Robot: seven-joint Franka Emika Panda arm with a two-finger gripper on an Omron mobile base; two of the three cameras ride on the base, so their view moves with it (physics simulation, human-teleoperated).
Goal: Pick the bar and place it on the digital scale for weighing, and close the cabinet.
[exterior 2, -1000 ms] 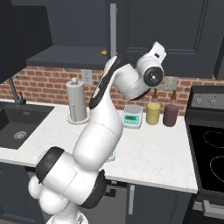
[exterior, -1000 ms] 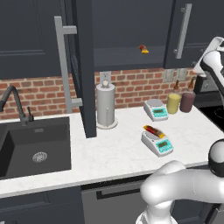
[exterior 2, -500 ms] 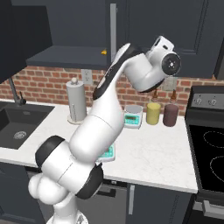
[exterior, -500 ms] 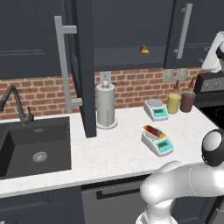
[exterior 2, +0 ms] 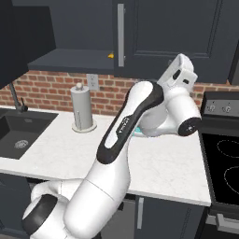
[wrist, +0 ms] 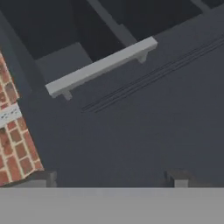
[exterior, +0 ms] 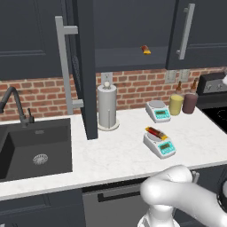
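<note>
Glossy white rounded robot arm [exterior 2: 126, 135] with dark grey joint bands and small black lettering.

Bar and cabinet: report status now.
Jaws wide open, empty, facing a cabinet door handle. Bar lies on the digital scale. Cabinet left door stands open; paper towel holder beside it.

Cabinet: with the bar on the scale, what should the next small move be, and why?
Probably swing the end effector left toward the open left door of the cabinet, to push it shut. The bar lies on the digital scale, that door stands out over the counter, and the open end effector is far right.
</note>
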